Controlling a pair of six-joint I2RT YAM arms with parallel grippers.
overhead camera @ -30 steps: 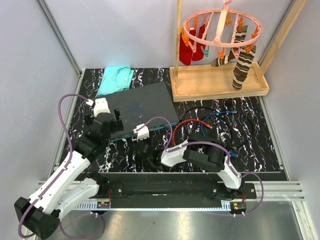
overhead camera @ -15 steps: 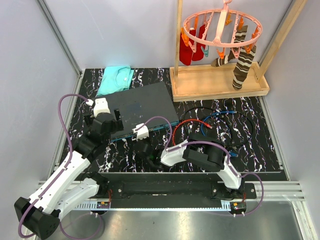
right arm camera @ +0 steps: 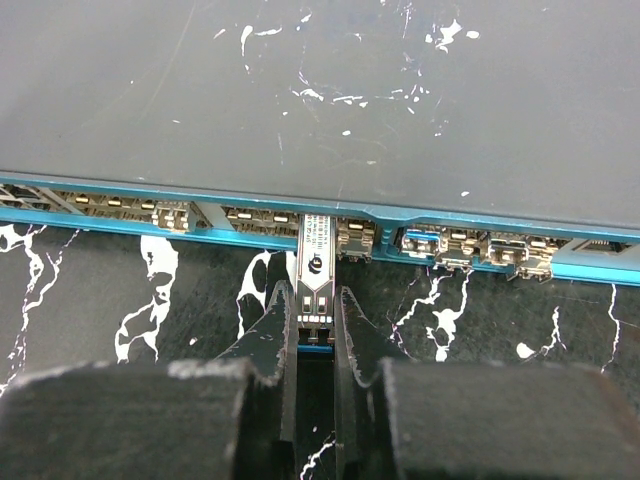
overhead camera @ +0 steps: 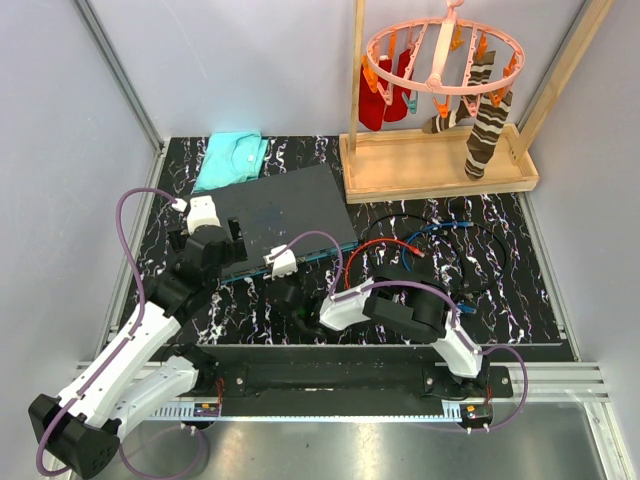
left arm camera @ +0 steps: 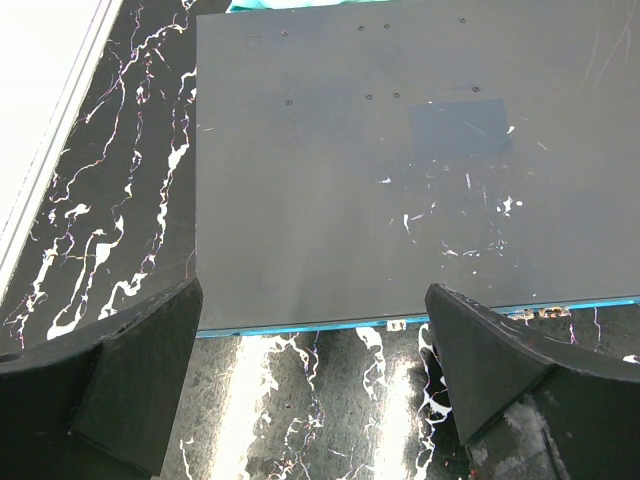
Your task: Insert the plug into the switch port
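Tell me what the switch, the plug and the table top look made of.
The switch: probably painted metal, matte dark grey, scuffed and speckled, with a teal front edge. The plug: likely bare metal, silvery sheen, printed label, blue end. The table top: black with white veins, glossy; marble or a printed imitation, cannot tell.

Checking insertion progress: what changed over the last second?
The right arm crept slightly left and forward toward the switch, with the right fingers still clamped on the plug at a port. The left fingers, open over the switch, and the switch itself stayed put.
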